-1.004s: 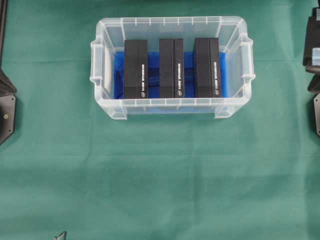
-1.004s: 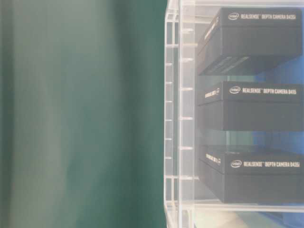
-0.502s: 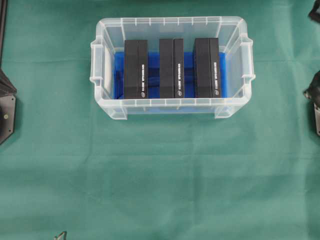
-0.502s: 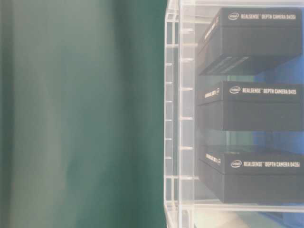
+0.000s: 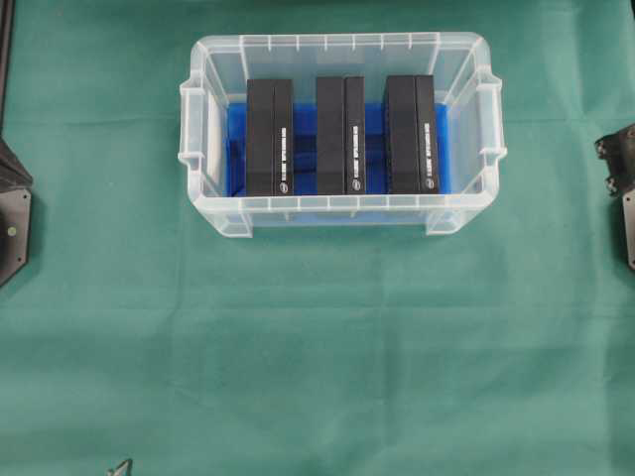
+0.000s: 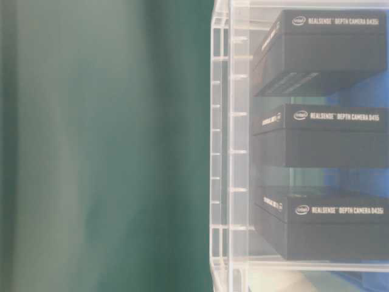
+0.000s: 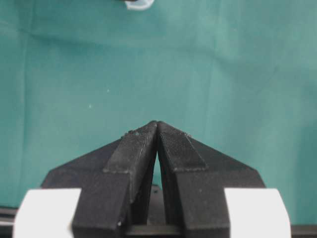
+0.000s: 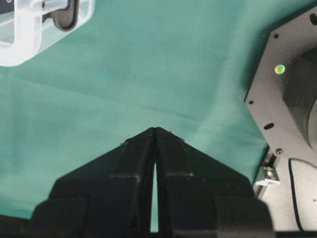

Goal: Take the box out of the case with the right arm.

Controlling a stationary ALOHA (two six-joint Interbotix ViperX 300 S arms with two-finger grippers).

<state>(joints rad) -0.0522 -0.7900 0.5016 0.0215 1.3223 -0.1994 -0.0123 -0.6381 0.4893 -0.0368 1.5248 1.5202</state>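
The case [image 5: 337, 43] is a clear plastic tub with a blue bottom, standing at the upper middle of the green cloth. Three black boxes stand in it side by side: left [image 5: 269, 137], middle [image 5: 340, 135] and right [image 5: 411, 134]. The table-level view shows them through the case wall [image 6: 228, 152]. My right gripper [image 8: 155, 129] is shut and empty over bare cloth, well to the right of the case, whose handle corner [image 8: 20, 34] shows at its view's top left. Only a bit of the right arm [image 5: 615, 164] shows overhead. My left gripper [image 7: 157, 122] is shut and empty.
The right arm's black base plate [image 8: 290, 94] sits close on the right of the right gripper. The left arm's base [image 5: 12, 213] is at the left edge of the overhead view. Green cloth [image 5: 317, 347] covers the table in front of the case.
At the overhead view's right edge, the right arm's visible part has left the upper corner and now pokes in lower down. The case and boxes have not moved.
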